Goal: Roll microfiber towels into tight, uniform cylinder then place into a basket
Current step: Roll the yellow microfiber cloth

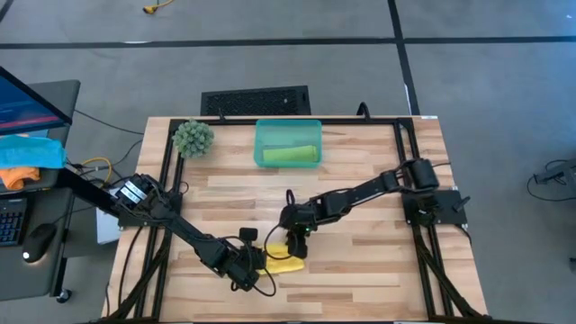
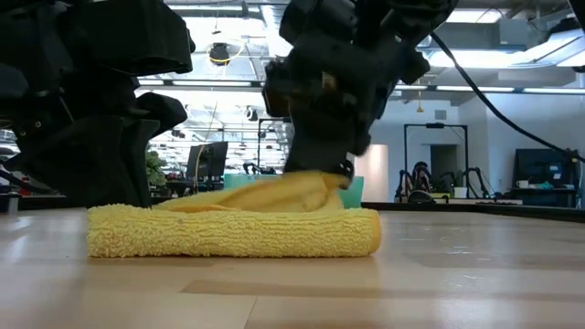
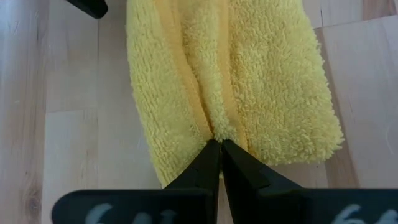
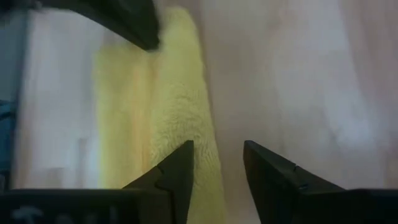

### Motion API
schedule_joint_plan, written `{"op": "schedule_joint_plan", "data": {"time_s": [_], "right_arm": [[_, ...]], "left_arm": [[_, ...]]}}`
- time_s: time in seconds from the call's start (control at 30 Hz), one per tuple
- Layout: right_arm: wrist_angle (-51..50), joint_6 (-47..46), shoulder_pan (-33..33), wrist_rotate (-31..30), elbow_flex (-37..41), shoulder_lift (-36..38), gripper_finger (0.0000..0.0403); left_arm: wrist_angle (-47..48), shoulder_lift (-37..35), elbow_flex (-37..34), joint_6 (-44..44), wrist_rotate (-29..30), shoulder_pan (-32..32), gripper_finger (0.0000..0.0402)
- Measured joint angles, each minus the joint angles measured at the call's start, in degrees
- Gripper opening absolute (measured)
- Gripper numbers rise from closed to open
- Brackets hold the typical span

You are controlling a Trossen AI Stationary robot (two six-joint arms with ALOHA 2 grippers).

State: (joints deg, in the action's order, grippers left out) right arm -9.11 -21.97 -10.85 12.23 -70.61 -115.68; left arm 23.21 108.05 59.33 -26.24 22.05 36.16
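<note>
The yellow towel [image 1: 285,263] lies partly rolled on the wooden surface [image 1: 360,270], close to its front edge. The left end effector [image 3: 219,144] is fully closed on a fold of the yellow towel at one end. The right end effector [image 4: 216,163] hovers at the other end with its fingers apart at a medium gap and nothing between them; one finger sits over the cloth, the other over bare wood.

I think the main risk is that the roll becomes loose. The upper layer is already raised and wrinkled in the low view, so a pull from one side only can open it. If the right fingers close on only the outer layer, the cylinder will be uneven.

The towel is near the front edge, so there is little room to roll in that direction. Toward the basket [image 1: 263,135], which holds the green towel [image 1: 292,155], the wood is free. The plant ball [image 1: 193,137] stands beside the basket.
</note>
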Motion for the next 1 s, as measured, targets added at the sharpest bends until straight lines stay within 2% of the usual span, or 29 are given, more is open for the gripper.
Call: {"op": "schedule_joint_plan", "data": {"time_s": [0.47,0.73,1.0], "right_arm": [[1.4,0.4,1.4,6.7,0.0,0.2,0.0158],[1.9,0.6,3.9,18.9,0.0,0.2,0.0191],[2.0,-2.1,4.0,26.9,0.0,0.2,0.0220]], "left_arm": [[0.1,0.0,0.0,0.0,-0.1,0.0,0.0006],[0.2,0.0,0.0,0.0,-0.1,0.0,0.0006],[0.3,0.0,0.0,0.0,0.1,0.0,0.0006]]}}
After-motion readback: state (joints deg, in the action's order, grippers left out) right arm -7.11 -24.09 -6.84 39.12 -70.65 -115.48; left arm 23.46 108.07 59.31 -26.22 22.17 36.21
